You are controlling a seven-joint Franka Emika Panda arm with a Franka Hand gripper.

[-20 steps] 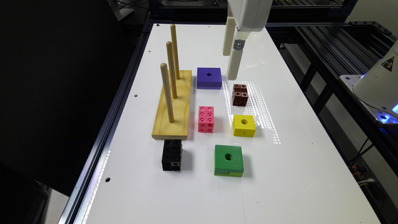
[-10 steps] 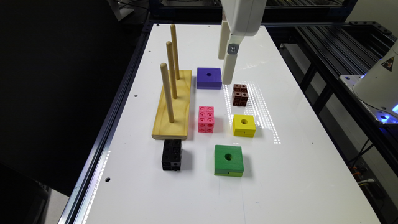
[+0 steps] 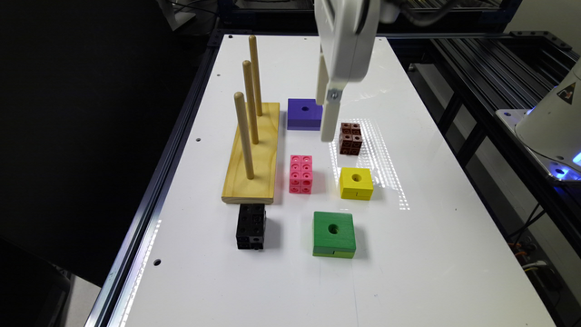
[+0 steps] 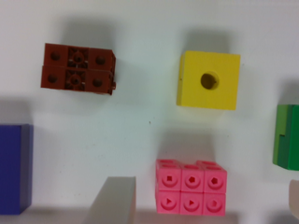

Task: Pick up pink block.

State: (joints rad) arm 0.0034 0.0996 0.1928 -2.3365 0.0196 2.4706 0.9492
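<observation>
My gripper (image 3: 327,119): hanging upright above the table (image 3: 435,236), between purple block (image 3: 303,113) and brown block (image 3: 350,138); nothing held, and the jaws stand fully open.
Pink block (image 3: 301,174): flat on the table, at 7 o'clock from my gripper in the exterior view, apart from it.
Neighbours of pink: yellow block (image 3: 356,182) at 3 o'clock, peg base (image 3: 252,159) at 9 o'clock, green block (image 3: 334,234) at 5 o'clock, black block (image 3: 250,225) at 7 o'clock.
Peg base: three upright pegs, all bare.
</observation>
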